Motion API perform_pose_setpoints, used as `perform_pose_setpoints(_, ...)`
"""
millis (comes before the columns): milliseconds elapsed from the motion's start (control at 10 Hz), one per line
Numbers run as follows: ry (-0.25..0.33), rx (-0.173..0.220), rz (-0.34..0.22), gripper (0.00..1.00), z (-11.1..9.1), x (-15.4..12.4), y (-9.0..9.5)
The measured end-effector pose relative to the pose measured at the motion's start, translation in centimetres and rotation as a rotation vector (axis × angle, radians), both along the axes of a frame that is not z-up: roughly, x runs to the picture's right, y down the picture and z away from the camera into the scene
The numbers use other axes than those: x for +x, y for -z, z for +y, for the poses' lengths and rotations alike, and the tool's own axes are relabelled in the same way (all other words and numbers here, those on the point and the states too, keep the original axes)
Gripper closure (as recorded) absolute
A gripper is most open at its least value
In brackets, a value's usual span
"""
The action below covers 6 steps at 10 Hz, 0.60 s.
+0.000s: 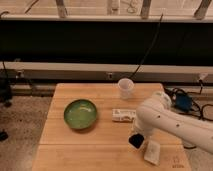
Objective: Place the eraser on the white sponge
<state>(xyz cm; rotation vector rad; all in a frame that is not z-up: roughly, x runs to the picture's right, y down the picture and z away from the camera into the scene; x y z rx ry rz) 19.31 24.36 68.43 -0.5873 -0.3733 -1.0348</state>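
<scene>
My arm (pixel 172 122) reaches in from the right edge, a thick white tube bending over the right half of the wooden table (pixel 75 145), and my gripper (pixel 136 140) hangs at its end, down near the front right part of the tabletop. At the tip there's a dark block, the eraser (pixel 135 141), sitting right under my wrist; whether my fingers are clamped on it or standing apart I cannot tell, because the arm covers them from this angle. Just to the right of the eraser and a touch nearer the front edge lies the white sponge (pixel 152 152), a pale pad set slightly askew on the wood; the eraser is beside it, not on top of it, and I can't say whether the two touch. To the left, well apart from my gripper, the green bowl (pixel 80 113) rests on the table's left half. Between the bowl and my arm lies a white labelled bottle (pixel 123 115) on its side, just behind my gripper. Farther back, near the rear edge, a translucent cup (pixel 125 88) stands upright. Beyond the table runs a dark wall with a pale rail (pixel 60 66) across it, and a black cable (pixel 150 45) slants down toward the cup.
</scene>
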Motion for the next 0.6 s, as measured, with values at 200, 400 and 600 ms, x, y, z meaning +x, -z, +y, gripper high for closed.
perform_pose_setpoints(200,-0.017,-0.007,0.022,1.0,1.2,2.2,0.4)
perform_pose_setpoints(400,-0.045,-0.015,0.046,0.98,2.5,4.5,0.1)
perform_pose_setpoints(600,-0.061,-0.02,0.059,0.78,3.4,5.5,-0.5)
